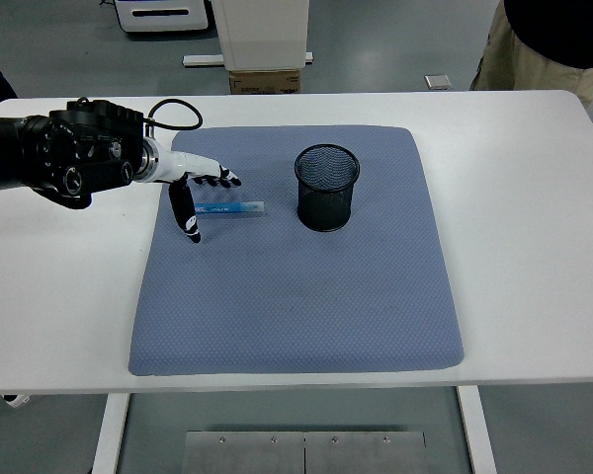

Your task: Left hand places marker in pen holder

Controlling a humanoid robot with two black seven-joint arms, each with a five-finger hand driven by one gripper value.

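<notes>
A blue marker (229, 208) lies flat on the blue-grey mat (296, 296), its length running left to right, just left of the black mesh pen holder (327, 187). The holder stands upright at the mat's upper middle. My left hand (198, 197) comes in from the left and hovers over the marker's left end. Its fingers are spread, the thumb pointing down beside the marker and the others stretched out behind it. Nothing is held. The right arm is out of the picture.
A white table (534, 247) carries the mat. A person in tan trousers (534, 49) stands at the far right corner. A cardboard box (265, 81) and a white cabinet sit behind the table's far edge.
</notes>
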